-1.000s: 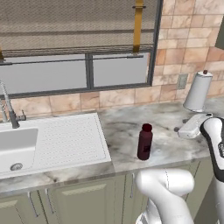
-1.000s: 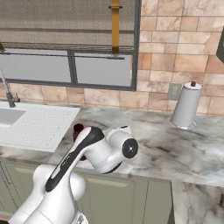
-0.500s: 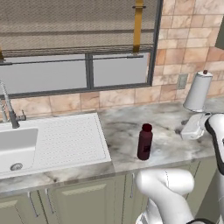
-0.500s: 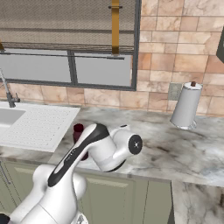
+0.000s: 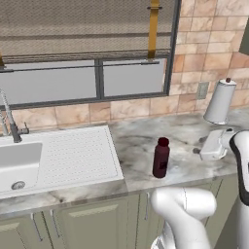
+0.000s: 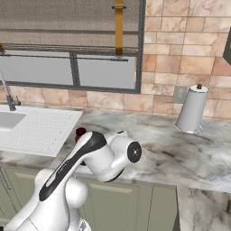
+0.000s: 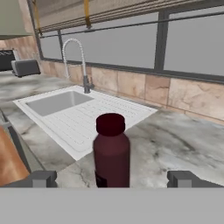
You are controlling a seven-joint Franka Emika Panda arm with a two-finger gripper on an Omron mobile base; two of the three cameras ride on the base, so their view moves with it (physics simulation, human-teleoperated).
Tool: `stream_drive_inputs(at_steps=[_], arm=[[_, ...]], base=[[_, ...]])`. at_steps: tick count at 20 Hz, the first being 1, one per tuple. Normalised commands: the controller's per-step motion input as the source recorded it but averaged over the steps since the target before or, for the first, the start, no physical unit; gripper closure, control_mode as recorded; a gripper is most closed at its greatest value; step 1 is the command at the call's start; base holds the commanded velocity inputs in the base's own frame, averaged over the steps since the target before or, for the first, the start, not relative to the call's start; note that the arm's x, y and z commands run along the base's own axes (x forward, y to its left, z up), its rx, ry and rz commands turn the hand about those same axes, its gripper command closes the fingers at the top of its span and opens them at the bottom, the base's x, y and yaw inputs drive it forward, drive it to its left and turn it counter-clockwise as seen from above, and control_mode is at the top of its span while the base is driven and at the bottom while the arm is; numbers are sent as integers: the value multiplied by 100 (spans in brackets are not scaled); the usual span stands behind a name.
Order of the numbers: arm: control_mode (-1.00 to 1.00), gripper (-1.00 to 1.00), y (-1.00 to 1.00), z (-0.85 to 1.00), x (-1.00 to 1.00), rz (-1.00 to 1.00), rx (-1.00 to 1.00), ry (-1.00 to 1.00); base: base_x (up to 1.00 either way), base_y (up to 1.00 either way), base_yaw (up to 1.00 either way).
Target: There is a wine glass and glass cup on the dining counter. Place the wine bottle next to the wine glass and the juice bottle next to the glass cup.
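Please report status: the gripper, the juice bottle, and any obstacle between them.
Gripper open, level with the juice bottle, fingertips either side in hand view, not closed on it. Bottle upright on the marble worktop, right of the sink drainboard. Nothing between them.

Juice bottle, dark red w/ red cap, stands upright on marble worktop just right of white sink's ribbed drainboard. Gripper, seen as a pale block at the right edge, sits low over worktop, apart from bottle. Paper towel roll stands upright by brick wall behind; faucet at far left under window.
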Motion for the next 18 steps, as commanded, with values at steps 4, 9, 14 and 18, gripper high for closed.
stream_drive_inputs(at_steps=[4,9,14,18], arm=[[-100,-100,24,14,-18,6,0,9],[-100,-100,20,18,-12,15,0,16],[-100,-100,4,20,-10,22,0,10],[-100,-100,6,15,-16,18,0,0]], base=[[0,0,0],[0,0,0],[0,0,0],[0,0,0]])
